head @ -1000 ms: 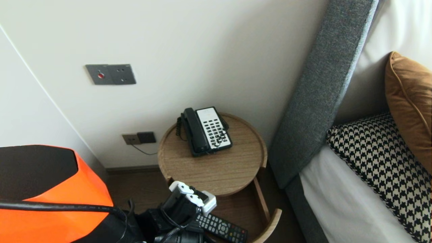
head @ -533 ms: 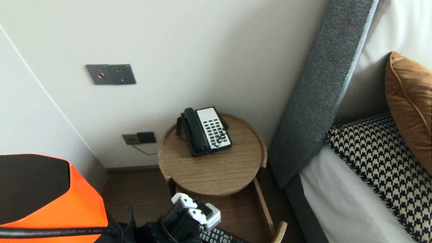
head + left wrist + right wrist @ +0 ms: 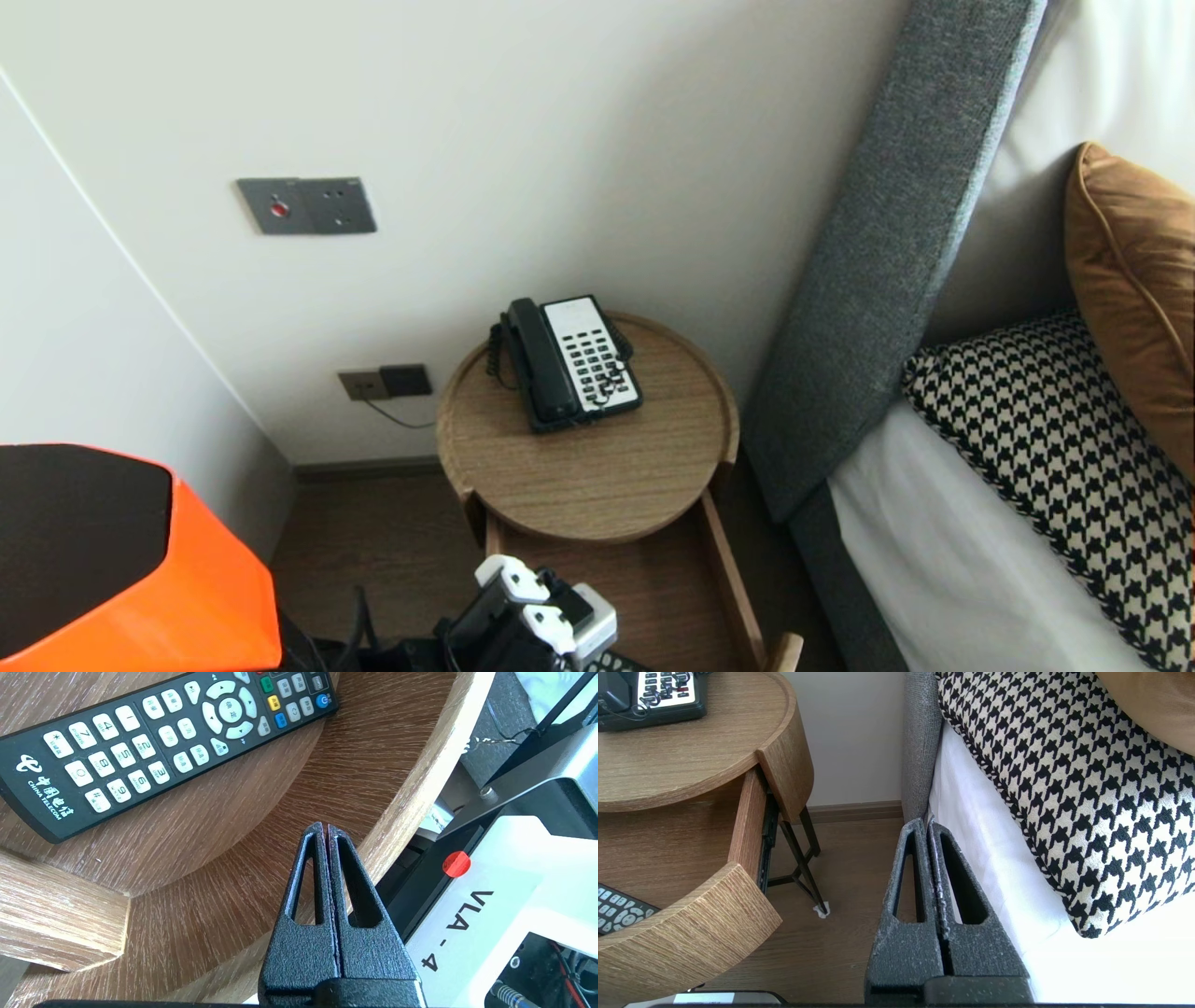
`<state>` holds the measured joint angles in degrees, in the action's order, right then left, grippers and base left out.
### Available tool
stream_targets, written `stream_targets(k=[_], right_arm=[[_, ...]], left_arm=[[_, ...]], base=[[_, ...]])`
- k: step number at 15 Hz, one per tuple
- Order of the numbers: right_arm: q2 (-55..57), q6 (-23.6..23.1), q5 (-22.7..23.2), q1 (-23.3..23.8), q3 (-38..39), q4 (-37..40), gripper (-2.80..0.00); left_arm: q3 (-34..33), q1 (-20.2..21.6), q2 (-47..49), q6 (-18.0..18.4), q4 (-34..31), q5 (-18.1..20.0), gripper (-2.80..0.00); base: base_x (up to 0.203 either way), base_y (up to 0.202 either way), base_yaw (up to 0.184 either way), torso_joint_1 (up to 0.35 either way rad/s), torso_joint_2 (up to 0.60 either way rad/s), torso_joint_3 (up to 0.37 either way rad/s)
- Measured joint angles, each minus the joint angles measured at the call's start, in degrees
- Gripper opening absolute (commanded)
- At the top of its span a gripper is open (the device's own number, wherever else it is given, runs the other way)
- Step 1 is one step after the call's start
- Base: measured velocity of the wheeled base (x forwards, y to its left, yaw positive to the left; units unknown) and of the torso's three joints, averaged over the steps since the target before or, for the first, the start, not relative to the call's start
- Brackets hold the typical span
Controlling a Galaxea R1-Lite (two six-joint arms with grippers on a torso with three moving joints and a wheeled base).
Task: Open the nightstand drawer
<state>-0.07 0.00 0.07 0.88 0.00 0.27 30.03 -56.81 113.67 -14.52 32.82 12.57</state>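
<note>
Just beyond my left gripper [image 3: 326, 828], clenched empty above the open drawer [image 3: 420, 777], lies a black remote [image 3: 154, 746] with white number keys; my right gripper [image 3: 927, 822], clenched, hangs beside the bed [image 3: 985, 872].

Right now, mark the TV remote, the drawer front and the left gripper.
TV remote [image 3: 163, 751], left wrist view, on its number keypad.
drawer front [image 3: 682, 933], right wrist view, on its curved outer face.
left gripper [image 3: 325, 828], left wrist view, between its shut fingertips.
</note>
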Motion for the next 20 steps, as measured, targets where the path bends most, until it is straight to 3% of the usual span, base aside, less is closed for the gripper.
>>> stream_targets(k=[3,10,12,15,16,20], right_arm=[[0.00,0.00,0.00,0.00,0.00,0.00,-2.80],[0.00,0.00,0.00,0.00,0.00,0.00,-2.80],[0.00,0.00,0.00,0.00,0.00,0.00,-2.80],[0.00,0.00,0.00,0.00,0.00,-0.02,-2.80],[0.00,0.00,0.00,0.00,0.00,0.00,-2.80],[0.00,0.00,0.00,0.00,0.00,0.00,-2.80]], left_arm=[[0.24,0.80,-0.83,-1.12,0.00,-0.36,-2.80],[-2.03,9.03,-8.17,-1.53,-3.40,-0.37,-2.80],[-5.10,10.50,-10.22,2.46,-3.30,-0.29,-2.80],[-9.57,12.21,-12.17,13.13,-3.95,-1.47,-2.80],[-10.54,12.48,-12.65,15.13,-4.26,-1.72,-2.80],[-11.62,13.55,-14.42,15.63,-4.38,-2.61,-2.80]], base=[[0.000,0.000,0.000,0.000,0.00,0.000],[0.000,0.000,0.000,0.000,0.00,0.000],[0.000,0.000,0.000,0.000,0.00,0.000],[0.000,0.000,0.000,0.000,0.00,0.000],[0.000,0.000,0.000,0.000,0.00,0.000],[0.000,0.000,0.000,0.000,0.00,0.000]])
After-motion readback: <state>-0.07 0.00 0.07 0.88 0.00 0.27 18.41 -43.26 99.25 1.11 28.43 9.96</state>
